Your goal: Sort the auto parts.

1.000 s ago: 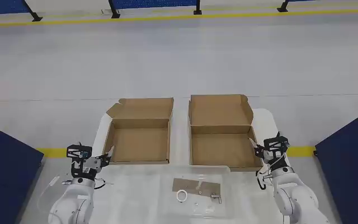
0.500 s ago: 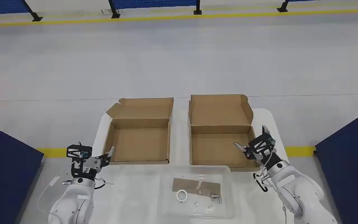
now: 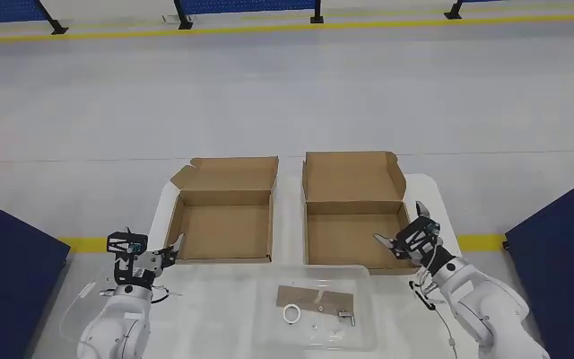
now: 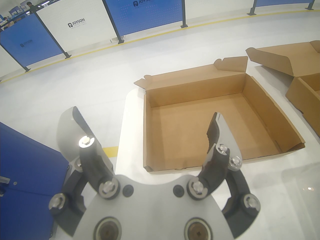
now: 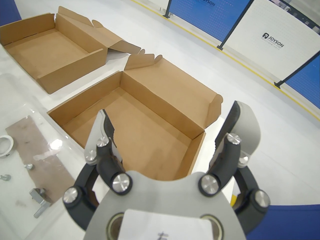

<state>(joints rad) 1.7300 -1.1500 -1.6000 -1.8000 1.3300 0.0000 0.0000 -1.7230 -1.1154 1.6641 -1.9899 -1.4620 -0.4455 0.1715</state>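
**Two open boxes, one tray of parts, both grippers spread wide**

Top view: two cardboard boxes are being shown side by side on the white table (image 3: 289, 224), lids folded back, with a strip of tabletop between the left box (image 3: 224, 229) and the right box (image 3: 354, 240). A clear tray (image 3: 309, 267) is being kept on the near side of them, in front of the gap and the right box. Inside it, the auto parts are lying on and around a brown sheet (image 3: 309, 294). A white ring (image 3: 291, 313) is set at the sheet's near edge, and a metal bracket (image 3: 345, 316) is lying close by. The left gripper (image 3: 168, 262) is being held just beside the left box's near outer corner, jaws wide apart. The right gripper (image 3: 400, 224) is being held over the right box's near outer corner, jaws likewise wide.

Left wrist view: the left box is being framed between the gripper's two spread fingers, its floor bare. An edge of the right box is being caught at the side.

Right wrist view: the right box is being seen between the widely parted fingers, with the left box beyond it. To the side, the tray is being shown with the ring, the bracket and some small screws (image 5: 28, 166) lying apart from one another.
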